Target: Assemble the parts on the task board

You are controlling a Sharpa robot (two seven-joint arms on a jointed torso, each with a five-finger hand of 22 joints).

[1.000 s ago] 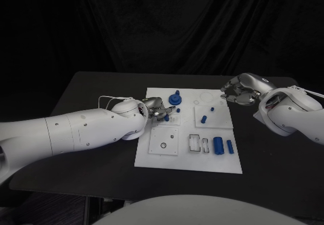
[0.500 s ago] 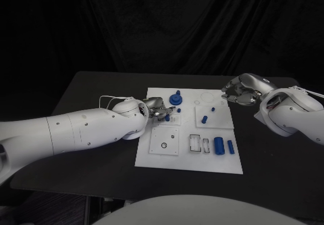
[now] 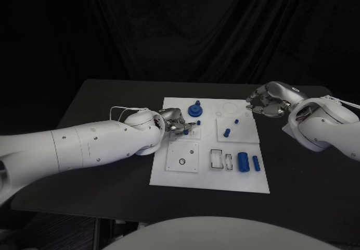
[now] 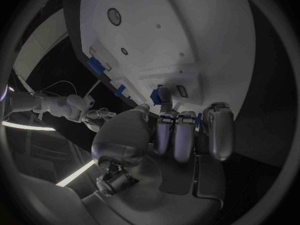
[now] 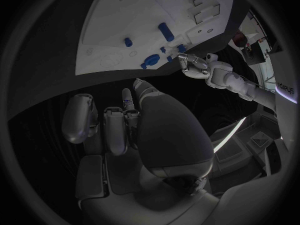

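The black table [image 3: 112,99] lies under both my arms, and the white task board [image 3: 211,179] sits in its middle with its long axis running away from me.

My left arm [image 3: 75,148] reaches in across the table's left half, forearm pointing toward the board's left edge. My left hand [image 3: 177,123] is over that edge, about halfway up the board, fingers curled in and turned toward the board. In the left wrist view its fingertips [image 4: 164,96] are shut above a small blue part [image 4: 155,96] right at a raised white block of the board, and this hand is not pinching that part.

My right arm [image 3: 326,125] bends in from the right, and my right hand [image 3: 266,102] hovers just off the board's far right corner. Its fingers are curled into the palm; whether anything sits inside them I cannot tell.

On the board, a blue gear-like part with an upright post [image 3: 195,109] stands near the far left. A short blue peg [image 3: 227,133] stands upright on a white square. Nearer to me a thick blue cylinder [image 3: 243,161] and a thinner blue pin [image 3: 256,163] lie side by side, long axes running away from me.
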